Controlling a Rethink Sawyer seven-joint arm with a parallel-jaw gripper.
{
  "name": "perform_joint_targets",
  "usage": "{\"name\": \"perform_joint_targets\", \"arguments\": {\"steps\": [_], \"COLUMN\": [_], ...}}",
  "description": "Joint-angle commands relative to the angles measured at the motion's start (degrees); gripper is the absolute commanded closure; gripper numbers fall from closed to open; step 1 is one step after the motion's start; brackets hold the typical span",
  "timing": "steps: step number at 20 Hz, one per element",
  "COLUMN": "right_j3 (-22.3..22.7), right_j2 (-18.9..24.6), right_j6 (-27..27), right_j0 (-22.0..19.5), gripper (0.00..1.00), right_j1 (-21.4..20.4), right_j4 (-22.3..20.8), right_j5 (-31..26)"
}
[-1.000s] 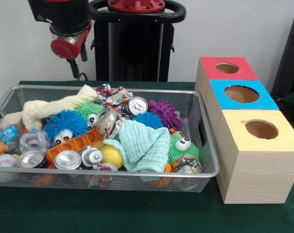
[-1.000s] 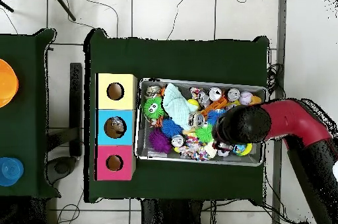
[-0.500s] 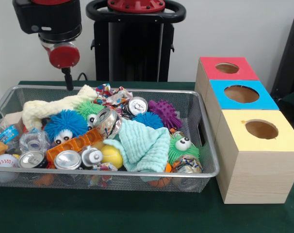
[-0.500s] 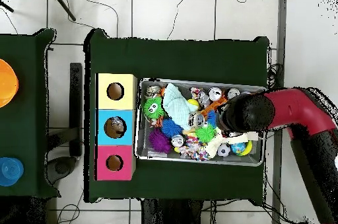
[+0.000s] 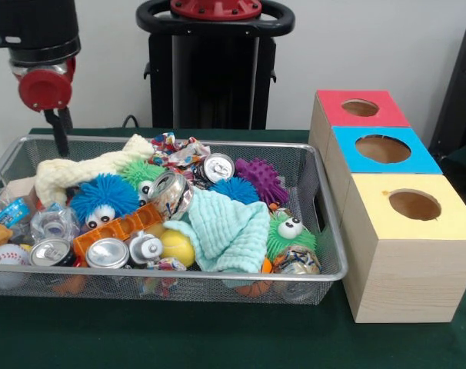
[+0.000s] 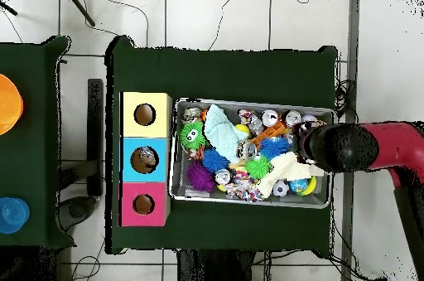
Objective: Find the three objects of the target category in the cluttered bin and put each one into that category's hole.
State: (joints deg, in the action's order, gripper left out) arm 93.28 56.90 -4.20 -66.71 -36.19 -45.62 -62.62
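- Gripper [image 5: 61,142]: upper left of the front view, above the wire mesh bin's [image 5: 325,231] left end (finger state cannot be determined).
- Crushed cans [image 5: 108,253]: inside the bin.
- Three-hole box [image 5: 402,254]: right of frame.

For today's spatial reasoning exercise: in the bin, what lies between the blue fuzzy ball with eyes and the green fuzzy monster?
In the front view, a crushed can and mint green cloth lie between the blue fuzzy ball and green fuzzy monster.

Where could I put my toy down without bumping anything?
On the green cloth in front of the bin. In the overhead view, the cloth beyond the bin is bare too. The bin itself is packed full: cans, fuzzy balls, cloths, no gap.
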Motion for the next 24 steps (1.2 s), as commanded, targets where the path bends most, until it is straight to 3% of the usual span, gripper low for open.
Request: {"name": "perform_joint_targets", "arguments": {"steps": [1, 13, 24], "right_j3": [-5.3, -2.7, -1.9], "right_j2": [-1.0, -0.7, 0.3], "right_j6": [11.7, 4.5, 5.4], "right_j0": [-0.3, 0.3, 0.5], "gripper": [0.0, 0.0, 0.0], "right_j1": [3.4, 6.2, 4.5], "right_j4": [-0.2, -0.3, 0.8], "right_j5": [-0.5, 6.5, 8.7]}}
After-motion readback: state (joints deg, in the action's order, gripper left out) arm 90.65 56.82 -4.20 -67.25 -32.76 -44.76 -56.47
